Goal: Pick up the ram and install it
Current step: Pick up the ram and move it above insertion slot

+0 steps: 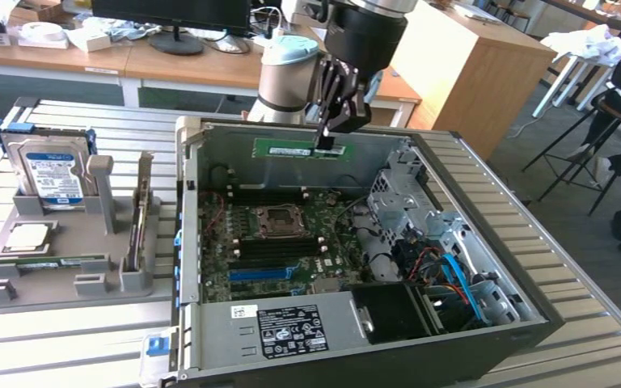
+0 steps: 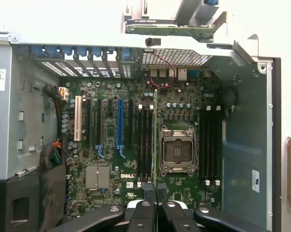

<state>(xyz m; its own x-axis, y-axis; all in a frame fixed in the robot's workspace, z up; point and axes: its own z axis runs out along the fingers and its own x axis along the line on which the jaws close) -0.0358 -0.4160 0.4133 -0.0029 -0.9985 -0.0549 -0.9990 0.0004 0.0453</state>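
Ram (image 1: 289, 149) hangs edge-down above the open computer case (image 1: 188, 202) in the exterior view. The gripper (image 1: 329, 144) is clamped on it toward the stick's end at the exterior view's right, so most of its length reaches out to that view's left. Its long axis runs parallel to the black memory slots (image 1: 278, 249) on the motherboard (image 1: 289, 234), which lie well below it. A second, like stick (image 1: 46, 261) lies in the grey tray (image 1: 30, 295) beside the case.

In the wrist view the ram (image 2: 155, 135) shows edge-on (a thin green line) pinched in the gripper (image 2: 156, 195). It runs parallel to the memory slots (image 2: 144, 145), between them and the processor socket (image 2: 176, 152), so I judge it aligned in direction but just to one side of the nearest slot.
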